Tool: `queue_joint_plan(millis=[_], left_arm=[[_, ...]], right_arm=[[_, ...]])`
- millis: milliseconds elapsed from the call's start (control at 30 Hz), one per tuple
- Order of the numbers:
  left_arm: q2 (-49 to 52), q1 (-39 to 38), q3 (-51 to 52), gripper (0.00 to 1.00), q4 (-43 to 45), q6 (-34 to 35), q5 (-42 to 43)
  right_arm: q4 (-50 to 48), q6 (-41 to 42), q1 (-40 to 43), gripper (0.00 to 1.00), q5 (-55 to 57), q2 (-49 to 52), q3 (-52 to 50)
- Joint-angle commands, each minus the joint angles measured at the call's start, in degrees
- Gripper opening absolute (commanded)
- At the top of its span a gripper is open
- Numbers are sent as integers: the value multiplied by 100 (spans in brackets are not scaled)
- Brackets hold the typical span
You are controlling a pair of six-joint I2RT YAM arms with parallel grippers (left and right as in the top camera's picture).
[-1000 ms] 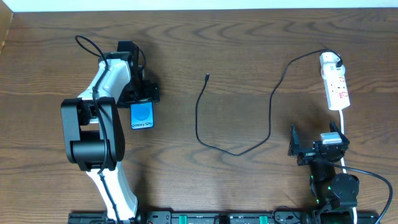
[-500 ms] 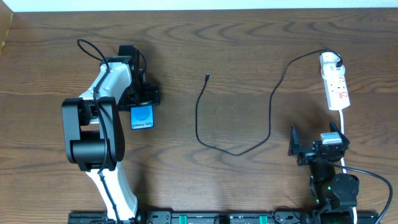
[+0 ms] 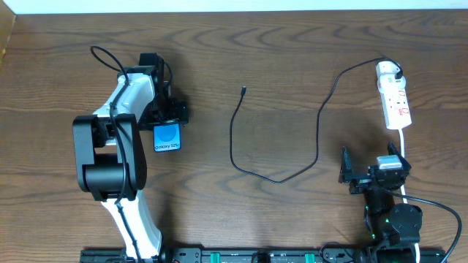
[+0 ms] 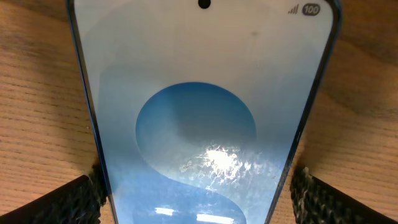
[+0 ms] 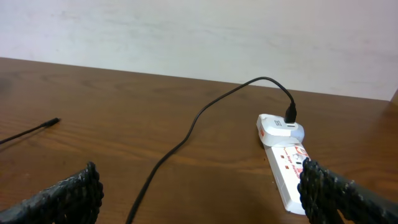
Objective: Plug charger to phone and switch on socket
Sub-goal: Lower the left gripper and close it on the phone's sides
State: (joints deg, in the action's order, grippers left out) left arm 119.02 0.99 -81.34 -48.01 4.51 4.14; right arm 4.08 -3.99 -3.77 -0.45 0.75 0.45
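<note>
The phone (image 3: 167, 136), blue screen up, lies flat on the wooden table; it fills the left wrist view (image 4: 199, 112). My left gripper (image 3: 167, 123) is open and straddles the phone's middle, one finger on each side (image 4: 199, 202), with a thin gap on the right. The charger (image 3: 232, 139) is a thin black cable, its small tip (image 3: 243, 90) loose at mid-table and its other end plugged into the socket (image 3: 397, 102) at the far right. My right gripper (image 3: 373, 175) is open and empty, raised, facing the socket (image 5: 286, 165) and the cable (image 5: 186, 140).
The socket's white cord (image 3: 404, 146) runs toward the near edge beside my right arm. The cable loops across the table's middle. A light wall stands behind the table's far edge.
The left gripper has shifted very slightly over the phone. The right arm, the cable and the socket have not moved.
</note>
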Motion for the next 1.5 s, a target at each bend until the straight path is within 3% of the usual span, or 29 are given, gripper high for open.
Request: queue_joint_plan(millis=[0,233,667,1467], left_arm=[[101,-17,162,95,37,55,-74],[101,-17,162,94,37,57,35],[101,-17,164,76,35,59,120],[-258,-17,-109,74,-120,57,120]], right_arm=[[22,52,35,99,-33,-11,-13],[22,52,35,99,-33,-9,-13],[22,52,35,99,-33,-11,-13],[22,52,35,99,-33,-9,-13]])
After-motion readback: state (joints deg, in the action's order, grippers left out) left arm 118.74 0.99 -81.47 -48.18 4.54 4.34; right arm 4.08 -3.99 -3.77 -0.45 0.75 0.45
